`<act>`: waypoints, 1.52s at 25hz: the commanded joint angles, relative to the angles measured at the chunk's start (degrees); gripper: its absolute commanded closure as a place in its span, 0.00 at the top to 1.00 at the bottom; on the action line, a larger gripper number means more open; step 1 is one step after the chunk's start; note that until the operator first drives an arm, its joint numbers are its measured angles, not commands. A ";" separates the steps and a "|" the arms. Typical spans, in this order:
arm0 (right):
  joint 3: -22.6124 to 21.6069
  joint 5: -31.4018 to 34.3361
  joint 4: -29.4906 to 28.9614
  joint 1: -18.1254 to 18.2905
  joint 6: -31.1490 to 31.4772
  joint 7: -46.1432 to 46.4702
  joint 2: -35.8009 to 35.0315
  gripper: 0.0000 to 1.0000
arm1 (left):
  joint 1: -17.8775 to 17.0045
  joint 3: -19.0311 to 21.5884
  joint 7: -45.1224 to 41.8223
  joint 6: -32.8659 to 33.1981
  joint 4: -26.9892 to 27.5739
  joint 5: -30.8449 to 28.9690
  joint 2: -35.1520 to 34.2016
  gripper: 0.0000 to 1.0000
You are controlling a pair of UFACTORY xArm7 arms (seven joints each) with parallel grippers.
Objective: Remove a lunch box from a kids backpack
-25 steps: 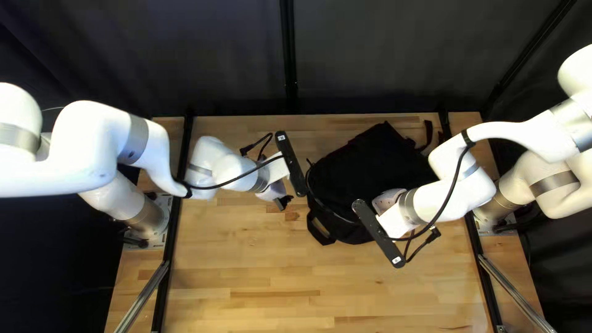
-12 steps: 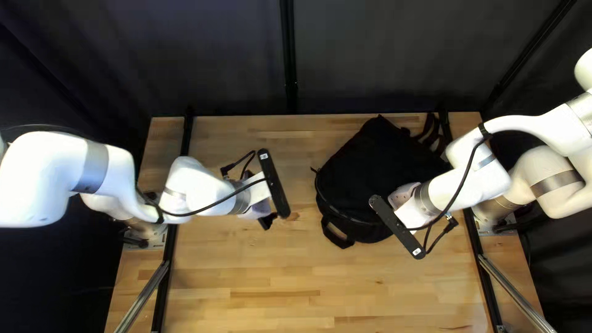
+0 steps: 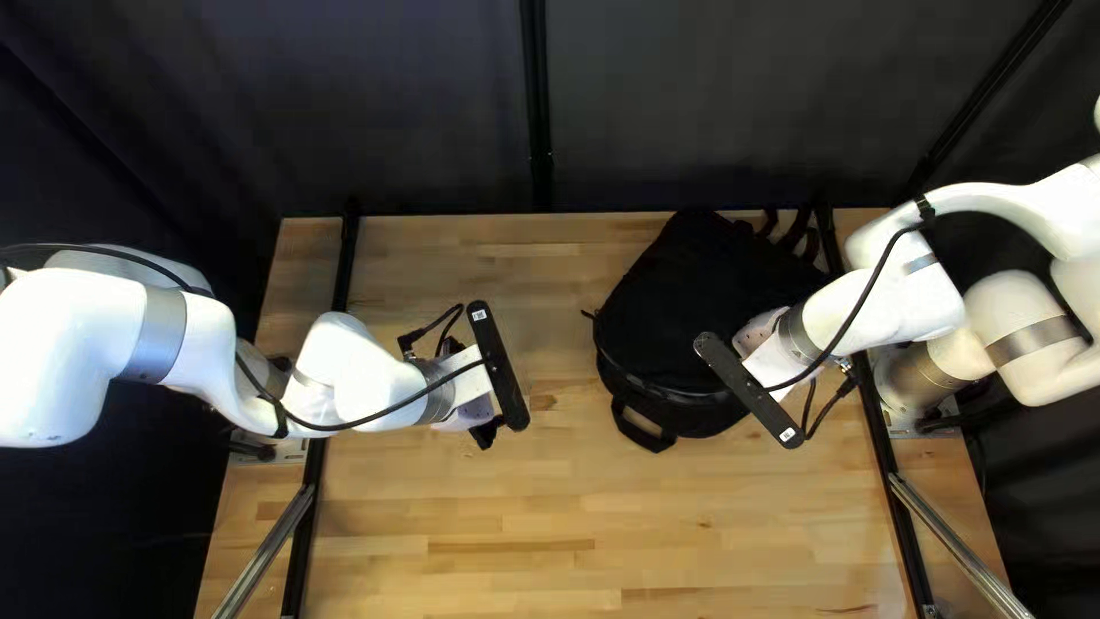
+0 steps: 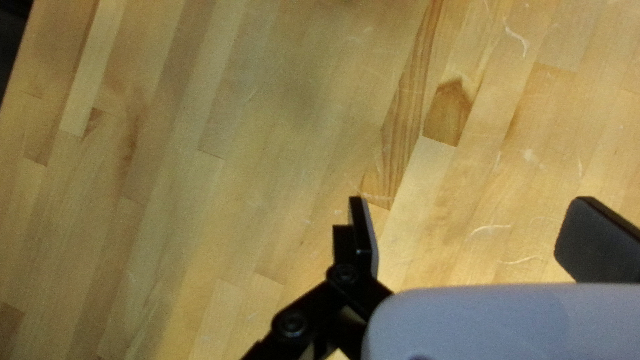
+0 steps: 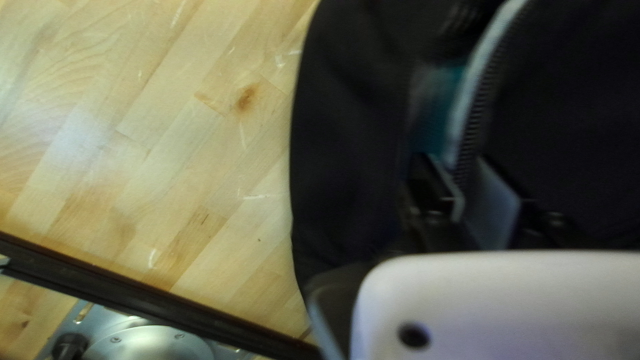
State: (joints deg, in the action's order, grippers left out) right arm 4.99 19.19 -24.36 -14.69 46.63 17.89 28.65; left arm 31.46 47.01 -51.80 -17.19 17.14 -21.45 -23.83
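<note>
The black backpack (image 3: 699, 287) lies right of centre in the top left view. My left gripper (image 3: 486, 433) stands apart, left of it. In the left wrist view my left gripper (image 4: 467, 230) is open over bare wood. My right gripper (image 5: 469, 190) is low at the backpack (image 5: 353, 133), shut on the zippered edge of its opening; in the top left view my right gripper (image 3: 759, 330) has its fingertips hidden. Behind the zipper, something teal (image 5: 437, 110) shows inside; whether it is the lunch box I cannot tell.
Wooden table (image 3: 516, 539) extends in front of and left of the backpack. A dark rail (image 3: 877, 424) runs along the table's right side near my right arm's base, another (image 3: 321, 459) along the left. Straps (image 3: 796, 229) reach the right rail near the far edge.
My left gripper has pulled back leftward and toward the near edge, away from the backpack. My right gripper has moved right and slightly toward the far edge; the backpack has shifted and turned with it.
</note>
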 commanded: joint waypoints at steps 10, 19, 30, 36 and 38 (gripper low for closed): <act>-6.17 3.11 -22.26 0.00 2.75 -20.40 -23.34 1.00 | 0.05 4.86 -4.45 -0.62 0.39 -0.22 -0.29 1.00; -5.21 7.64 -29.70 0.02 0.69 -29.11 -34.86 1.00 | 4.00 10.60 -9.48 2.27 -0.99 -2.17 -0.23 1.00; -2.90 13.89 -27.64 0.91 0.20 -36.72 -34.81 1.00 | 11.82 19.83 -15.50 5.73 -1.02 -4.56 0.06 1.00; -2.75 14.86 -27.20 0.82 0.59 -37.96 -34.46 0.94 | 11.48 19.72 -15.76 6.01 -1.25 -4.34 -0.06 1.00; -2.82 14.90 -27.11 0.76 0.48 -38.07 -34.45 0.82 | 11.76 19.97 -15.88 6.30 -1.28 -4.43 -0.01 1.00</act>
State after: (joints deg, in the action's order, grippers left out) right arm 2.23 33.98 -51.61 -13.85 47.20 -20.00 -5.86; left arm 43.01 66.80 -67.57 -11.12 15.90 -25.82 -23.87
